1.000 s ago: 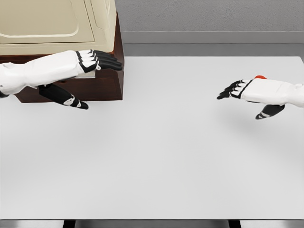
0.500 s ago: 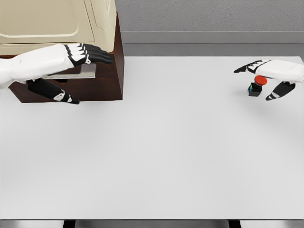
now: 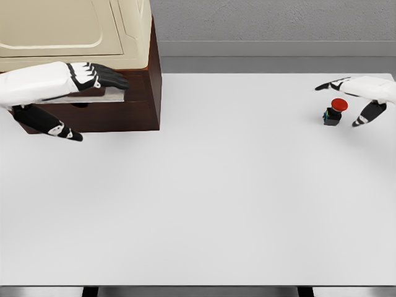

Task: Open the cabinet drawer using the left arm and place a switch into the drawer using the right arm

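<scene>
A simulated test bench is shown rather than a lived-in room: a plain white desk (image 3: pixel 204 204) is rendered without texture, a flat grey wall (image 3: pixel 272 21) is set behind it, and a dark wooden cabinet (image 3: pixel 133 105) with a cream top is placed at the corner.

Table (image 3: pixel 204 198): the broad white top lies open across the middle and near side, with room for a hand to pass.
Far left: the cabinet (image 3: pixel 139 99) blocks that corner, its dark wooden base under a cream upper body.
Cabinet front: the left hand (image 3: pixel 93 77) lies across it, over a pale handle (image 3: pixel 99 96).
Far right: the switch (image 3: pixel 334 112) stands upright; the right hand (image 3: pixel 359 93) arches over it with spread fingers, not touching.
</scene>
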Controlling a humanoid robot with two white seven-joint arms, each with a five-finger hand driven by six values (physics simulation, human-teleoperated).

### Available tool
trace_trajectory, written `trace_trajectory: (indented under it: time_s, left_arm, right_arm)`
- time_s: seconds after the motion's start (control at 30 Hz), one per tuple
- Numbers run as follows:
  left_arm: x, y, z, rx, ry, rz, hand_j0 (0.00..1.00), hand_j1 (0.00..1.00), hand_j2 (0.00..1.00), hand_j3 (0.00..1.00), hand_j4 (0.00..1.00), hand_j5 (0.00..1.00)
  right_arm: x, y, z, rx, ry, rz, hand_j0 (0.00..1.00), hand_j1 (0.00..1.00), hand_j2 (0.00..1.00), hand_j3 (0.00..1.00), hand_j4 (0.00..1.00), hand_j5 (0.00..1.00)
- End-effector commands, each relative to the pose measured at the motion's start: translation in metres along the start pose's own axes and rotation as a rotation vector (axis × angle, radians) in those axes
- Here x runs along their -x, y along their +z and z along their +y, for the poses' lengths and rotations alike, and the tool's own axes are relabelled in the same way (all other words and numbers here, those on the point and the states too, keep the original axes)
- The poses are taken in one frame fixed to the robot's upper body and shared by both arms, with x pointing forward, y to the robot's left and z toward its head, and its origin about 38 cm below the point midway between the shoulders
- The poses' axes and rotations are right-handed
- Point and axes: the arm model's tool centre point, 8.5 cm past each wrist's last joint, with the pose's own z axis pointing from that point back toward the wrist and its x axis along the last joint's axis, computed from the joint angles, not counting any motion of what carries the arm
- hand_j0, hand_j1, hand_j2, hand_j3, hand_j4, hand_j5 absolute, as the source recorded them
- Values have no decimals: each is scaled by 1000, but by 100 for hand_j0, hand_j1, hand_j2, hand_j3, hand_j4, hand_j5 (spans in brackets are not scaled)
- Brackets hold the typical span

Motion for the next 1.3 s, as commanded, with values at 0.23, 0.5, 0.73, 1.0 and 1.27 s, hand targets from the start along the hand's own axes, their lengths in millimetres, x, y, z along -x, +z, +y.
trace_trajectory:
  time_s: [0.23, 0.5, 0.73, 1.0, 1.27]
  left_arm:
    - [0, 20, 12, -39, 25, 38, 100, 100, 100, 100, 100, 100]
    - [-2, 23, -6, 234, 17, 36, 100, 100, 100, 100, 100, 100]
    - [-7, 24, 18, 91, 75, 13, 100, 100, 100, 100, 100, 100]
    - [15, 28, 12, 118, 151, 228, 100, 100, 100, 100, 100, 100]
    - [21, 29, 10, 94, 237, 279, 100, 100, 100, 100, 100, 100]
  right_arm:
    - [14, -21, 10, -55, -22, 80, 100, 100, 100, 100, 100, 100]
    - [6, -39, 12, -78, -8, 83, 100, 100, 100, 100, 100, 100]
    - [5, -40, 3, -65, 0, 81, 99, 99, 99, 99, 99, 99]
    - [-2, -44, 0, -63, 13, 63, 91, 91, 91, 91, 91, 91]
    - [2, -40, 2, -67, 15, 69, 90, 90, 90, 90, 90, 90]
